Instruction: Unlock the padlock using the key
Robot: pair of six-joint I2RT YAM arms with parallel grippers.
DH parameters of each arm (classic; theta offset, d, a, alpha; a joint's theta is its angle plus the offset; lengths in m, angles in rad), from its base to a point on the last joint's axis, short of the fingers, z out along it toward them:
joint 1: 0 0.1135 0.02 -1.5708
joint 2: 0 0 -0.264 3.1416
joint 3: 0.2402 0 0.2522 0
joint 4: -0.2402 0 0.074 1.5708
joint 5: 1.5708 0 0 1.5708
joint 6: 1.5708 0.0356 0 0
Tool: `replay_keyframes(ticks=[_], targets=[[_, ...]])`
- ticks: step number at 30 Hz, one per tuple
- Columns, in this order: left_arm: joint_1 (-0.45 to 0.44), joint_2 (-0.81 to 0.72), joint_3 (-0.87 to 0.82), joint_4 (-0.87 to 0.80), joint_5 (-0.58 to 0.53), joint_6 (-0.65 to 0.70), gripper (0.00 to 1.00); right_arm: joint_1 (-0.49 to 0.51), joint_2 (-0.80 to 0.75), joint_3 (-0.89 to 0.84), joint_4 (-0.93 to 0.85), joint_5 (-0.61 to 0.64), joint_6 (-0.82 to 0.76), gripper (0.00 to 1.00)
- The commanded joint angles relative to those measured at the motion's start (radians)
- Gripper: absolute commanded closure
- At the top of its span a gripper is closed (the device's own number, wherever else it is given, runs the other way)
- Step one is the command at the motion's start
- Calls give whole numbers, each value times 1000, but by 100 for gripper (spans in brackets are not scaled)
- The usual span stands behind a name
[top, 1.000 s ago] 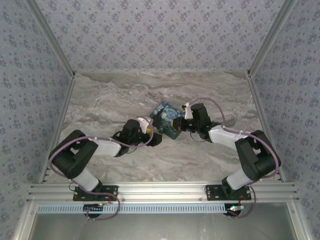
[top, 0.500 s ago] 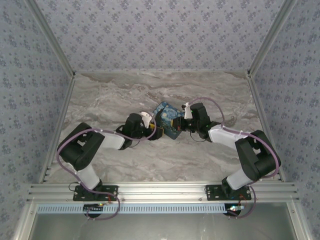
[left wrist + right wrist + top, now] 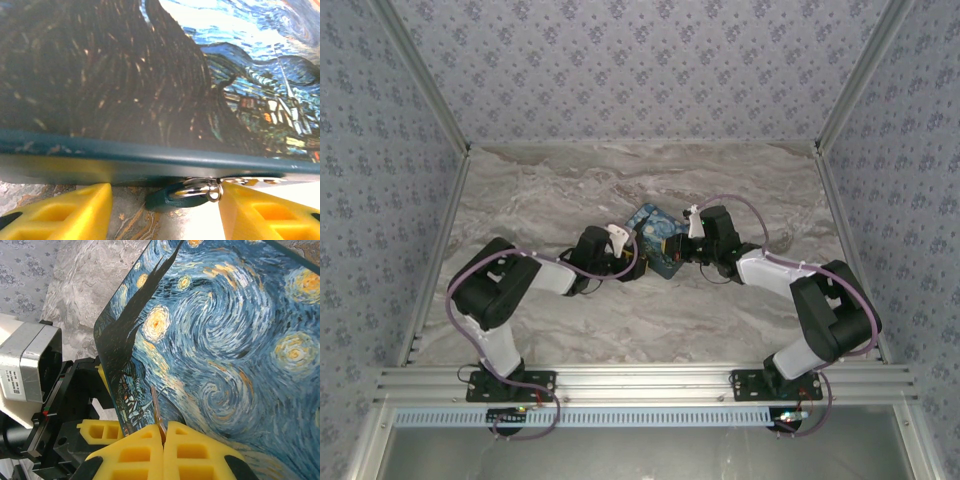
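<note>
Between the fingers [image 3: 75, 215] of the left gripper [image 3: 164, 209] sits the padlock [image 3: 167, 199], tucked under the box's [image 3: 150, 75] dark lower edge, its metal shackle [image 3: 200, 189] just beside the right-hand finger. The jaws stand partly open on either side of it and hold nothing; the left-hand finger is clearly apart from the lock. Whether the lock rests on the table [image 3: 570, 190] or hangs just above it is hard to tell.

Across the box, the right gripper [image 3: 163, 434] is closed tight, pinching the key [image 3: 155, 405], whose thin blade juts out from the fingertips over the box's painted face. Whether it touches that face cannot be told.

Mid-table, the box lies between the two arms, well away from every edge.

By my reading, the key is picked up and the arms are in position. What is left is bracing the padlock, bringing the key round to the keyhole, which is not visible, then inserting and turning it. The shackle looks shut.
</note>
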Motion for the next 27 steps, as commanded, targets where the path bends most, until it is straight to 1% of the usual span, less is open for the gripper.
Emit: replay_keyframes(ticks=[1,6,11,18,27], targets=[[-10,28,26,17,28,11,43,13,11,4,-78,8,-18,100],[-19,48,35,21,23,12,46,12,12,4,-79,8,-17,100],[-40,52,53,-15,-7,28,50,13,8,0,-77,10,-17,100],[-58,46,66,-45,-44,35,57,18,8,-2,-68,10,-14,100],[-67,52,81,-64,-44,43,63,20,8,-6,-62,8,-11,100]])
